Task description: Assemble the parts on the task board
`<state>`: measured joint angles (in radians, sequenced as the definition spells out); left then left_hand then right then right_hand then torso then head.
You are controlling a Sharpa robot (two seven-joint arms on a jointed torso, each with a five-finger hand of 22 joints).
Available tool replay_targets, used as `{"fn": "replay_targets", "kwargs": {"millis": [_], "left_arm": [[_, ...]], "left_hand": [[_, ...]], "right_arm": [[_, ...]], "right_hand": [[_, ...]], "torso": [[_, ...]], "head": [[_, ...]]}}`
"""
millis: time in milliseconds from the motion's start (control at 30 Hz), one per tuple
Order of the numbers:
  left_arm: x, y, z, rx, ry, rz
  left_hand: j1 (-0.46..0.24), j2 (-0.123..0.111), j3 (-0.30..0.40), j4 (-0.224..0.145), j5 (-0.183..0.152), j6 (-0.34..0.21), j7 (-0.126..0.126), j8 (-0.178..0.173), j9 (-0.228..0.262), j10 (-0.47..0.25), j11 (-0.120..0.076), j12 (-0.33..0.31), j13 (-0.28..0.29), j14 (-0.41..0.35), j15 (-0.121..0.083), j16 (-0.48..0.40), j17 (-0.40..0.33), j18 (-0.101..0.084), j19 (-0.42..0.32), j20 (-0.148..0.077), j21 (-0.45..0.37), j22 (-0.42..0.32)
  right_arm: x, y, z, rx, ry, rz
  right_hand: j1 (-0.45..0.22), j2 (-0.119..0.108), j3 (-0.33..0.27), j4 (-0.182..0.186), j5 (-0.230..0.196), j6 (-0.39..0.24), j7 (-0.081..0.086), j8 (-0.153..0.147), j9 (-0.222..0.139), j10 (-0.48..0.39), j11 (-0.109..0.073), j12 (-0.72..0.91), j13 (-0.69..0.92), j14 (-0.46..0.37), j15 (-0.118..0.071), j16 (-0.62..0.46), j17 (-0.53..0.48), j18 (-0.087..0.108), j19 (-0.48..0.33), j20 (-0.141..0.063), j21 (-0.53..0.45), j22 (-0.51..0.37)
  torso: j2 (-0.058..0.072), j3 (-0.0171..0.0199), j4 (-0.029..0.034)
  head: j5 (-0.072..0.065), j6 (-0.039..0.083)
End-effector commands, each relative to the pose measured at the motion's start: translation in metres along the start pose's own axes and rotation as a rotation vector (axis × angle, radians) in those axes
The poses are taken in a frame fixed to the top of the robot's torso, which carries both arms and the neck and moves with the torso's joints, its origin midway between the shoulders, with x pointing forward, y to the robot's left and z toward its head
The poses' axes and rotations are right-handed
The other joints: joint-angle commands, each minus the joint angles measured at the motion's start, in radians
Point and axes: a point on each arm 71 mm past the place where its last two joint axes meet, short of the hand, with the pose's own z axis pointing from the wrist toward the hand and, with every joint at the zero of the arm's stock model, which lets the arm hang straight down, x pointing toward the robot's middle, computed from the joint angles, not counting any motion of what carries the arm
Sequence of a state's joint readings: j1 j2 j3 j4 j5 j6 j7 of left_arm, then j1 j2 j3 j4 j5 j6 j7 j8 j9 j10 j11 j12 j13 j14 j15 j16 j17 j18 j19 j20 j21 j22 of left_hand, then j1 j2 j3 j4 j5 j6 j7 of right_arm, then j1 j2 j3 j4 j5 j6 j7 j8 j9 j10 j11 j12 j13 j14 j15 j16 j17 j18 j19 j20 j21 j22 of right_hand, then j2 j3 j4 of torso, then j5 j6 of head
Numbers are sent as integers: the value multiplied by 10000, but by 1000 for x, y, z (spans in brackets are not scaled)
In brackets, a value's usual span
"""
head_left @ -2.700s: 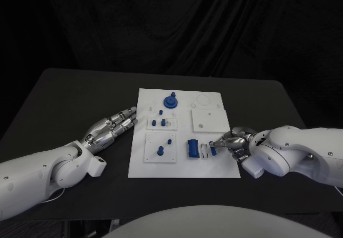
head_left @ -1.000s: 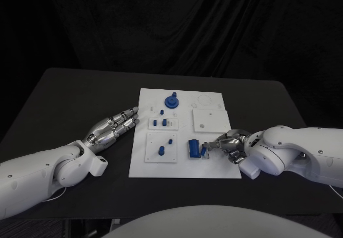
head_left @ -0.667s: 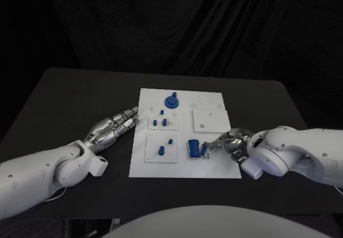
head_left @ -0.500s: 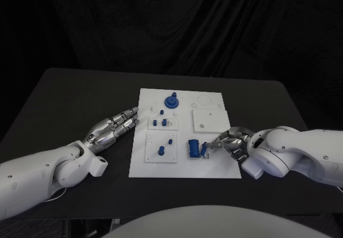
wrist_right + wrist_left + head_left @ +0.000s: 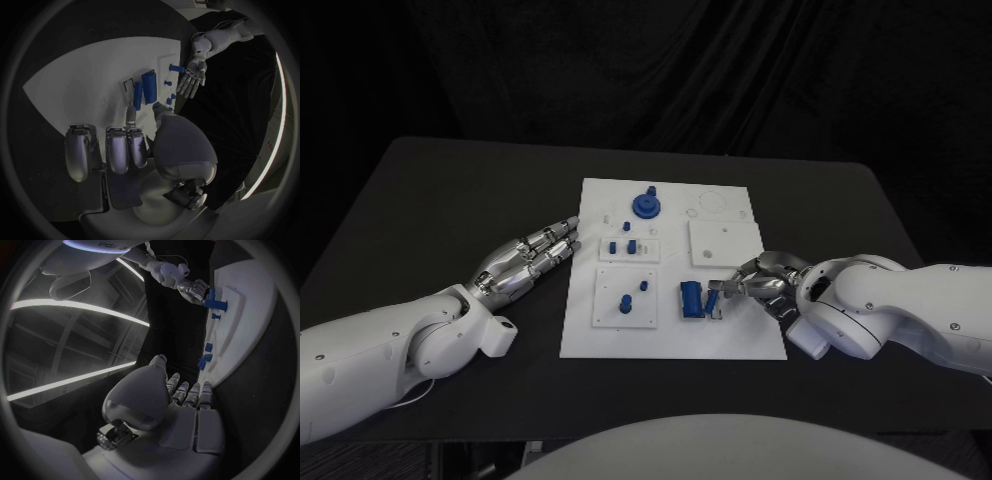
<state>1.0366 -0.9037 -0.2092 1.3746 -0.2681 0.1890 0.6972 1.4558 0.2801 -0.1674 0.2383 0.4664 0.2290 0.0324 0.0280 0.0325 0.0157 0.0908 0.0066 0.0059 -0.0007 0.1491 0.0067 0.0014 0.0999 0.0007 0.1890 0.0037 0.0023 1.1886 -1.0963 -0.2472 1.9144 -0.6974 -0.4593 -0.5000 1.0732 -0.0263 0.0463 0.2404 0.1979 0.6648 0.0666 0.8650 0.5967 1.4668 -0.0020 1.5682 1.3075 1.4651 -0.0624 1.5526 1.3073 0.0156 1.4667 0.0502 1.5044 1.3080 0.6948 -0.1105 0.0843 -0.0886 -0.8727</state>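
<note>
The white task board (image 5: 733, 335) lies in the middle of the black table. On it are a round blue knob (image 5: 645, 205), small blue pegs (image 5: 627, 246), two blue pieces (image 5: 629, 302) on a raised plate and an upright blue block (image 5: 689, 300). My right hand (image 5: 764, 284) reaches in from the board's right edge and touches a thin blue part (image 5: 714, 299) with one fingertip just right of the block; the right wrist view shows this part (image 5: 137, 95) beside the block (image 5: 149, 87), at my fingertips (image 5: 130, 120). My left hand (image 5: 528, 260) is held open and empty above the table, left of the board.
A square white plate (image 5: 724, 243) and a ring outline (image 5: 713, 205) take up the board's far right part. In the left wrist view my left hand (image 5: 181, 395) points along the board's edge (image 5: 250, 305) towards my right hand (image 5: 190, 287). Bare black table surrounds the board.
My right hand has moved only slightly over the board, and the thin blue part still shows at its fingertips beside the block. The left hand has not moved.
</note>
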Motion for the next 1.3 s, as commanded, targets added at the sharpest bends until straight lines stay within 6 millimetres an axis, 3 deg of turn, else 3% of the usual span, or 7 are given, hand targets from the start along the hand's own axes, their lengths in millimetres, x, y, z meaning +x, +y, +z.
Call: {"fn": "replay_targets", "kwargs": {"millis": [33, 200, 300, 933, 1100, 1167, 1300], "left_arm": [[2, 0, -1, 415, 72, -142], [2, 0, -1, 398, 79, -148], [2, 0, -1, 386, 87, -154], [2, 2, -1, 341, 122, -198], [3, 3, 0, 317, 139, -213], [3, 3, 0, 305, 145, -219], [3, 3, -1, 291, 150, -227]], "left_hand": [[59, -4, 55, -39, 51, 5, 48, 53, 13, 65, -18, 3, 16, 7, 82, -67, -14, 117, 4, 90, -27, -12], [59, -4, 55, -39, 51, 5, 48, 53, 13, 65, -18, 3, 16, 7, 82, -67, -14, 117, 4, 90, -27, -12], [59, -4, 55, -39, 51, 5, 48, 53, 13, 65, -18, 3, 16, 7, 82, -67, -14, 117, 4, 90, -27, -12], [43, 5, 82, -56, 49, 60, 169, 65, 22, 72, -52, 4, 18, 7, 85, -67, -14, 116, 5, 94, -26, -11], [43, 5, 82, -56, 49, 60, 169, 65, 22, 72, -52, 4, 18, 7, 85, -67, -14, 116, 5, 94, -26, -11], [43, 5, 82, -56, 49, 60, 169, 65, 22, 72, -52, 4, 18, 7, 85, -67, -14, 116, 5, 94, -26, -11], [40, 6, 87, -59, 49, 50, 187, 64, 20, 71, -54, 4, 18, 7, 85, -67, -14, 116, 4, 95, -27, -12]], "right_arm": [[3, -3, 0, 430, 294, -531], [4, -5, 1, 713, 352, -887], [4, -5, 3, 783, 392, -1006], [9, 0, 10, 701, 491, -1199], [10, 2, 11, 535, 463, -1171], [10, 3, 11, 451, 454, -1159], [10, 4, 11, 302, 407, -1110]], "right_hand": [[-178, 29, -285, 199, -262, 61, -103, 321, 294, 1040, -114, 26, 2633, 907, -114, -53, 1866, 60, 638, -104, -59, 2342], [-392, 145, -703, 425, -497, 233, -285, 962, 933, 1040, -266, 26, 2633, 899, -245, -69, 1822, 66, 630, -227, -83, 2335], [-390, 208, -800, 427, -470, 242, -335, 1106, 1118, 1040, -313, 26, 2633, 899, -286, -71, 1818, 65, 630, -267, -85, 2335], [318, 466, -970, 129, 764, 6, -405, 1203, 1693, 1040, -392, 26, 2633, 896, -370, -82, 1794, 70, 622, -365, -113, 2327], [306, 585, -1039, 243, 1313, -172, -354, 1025, 1751, 1040, -351, 26, 2633, 889, -339, -94, 1762, 80, 602, -345, -153, 2314], [338, 662, -1041, 323, 1952, -210, -331, 905, 1767, 1040, -327, 26, 2633, 886, -319, -101, 1743, 84, 592, -326, -171, 2308], [513, 696, -968, 350, 2757, -337, -299, 733, 1788, 1040, -301, 26, 2633, 885, -297, -102, 1744, 95, 572, -305, -209, 2294]], "torso": [[4, -6, 0], [0, -8, 0], [-1, -6, -4], [-8, 0, 4], [-6, 3, 0], [-7, 2, -3], [-6, -1, -3]], "head": [[9, 1], [19, 1], [20, 1], [8, 1], [21, 1], [20, 1], [33, 1]]}}
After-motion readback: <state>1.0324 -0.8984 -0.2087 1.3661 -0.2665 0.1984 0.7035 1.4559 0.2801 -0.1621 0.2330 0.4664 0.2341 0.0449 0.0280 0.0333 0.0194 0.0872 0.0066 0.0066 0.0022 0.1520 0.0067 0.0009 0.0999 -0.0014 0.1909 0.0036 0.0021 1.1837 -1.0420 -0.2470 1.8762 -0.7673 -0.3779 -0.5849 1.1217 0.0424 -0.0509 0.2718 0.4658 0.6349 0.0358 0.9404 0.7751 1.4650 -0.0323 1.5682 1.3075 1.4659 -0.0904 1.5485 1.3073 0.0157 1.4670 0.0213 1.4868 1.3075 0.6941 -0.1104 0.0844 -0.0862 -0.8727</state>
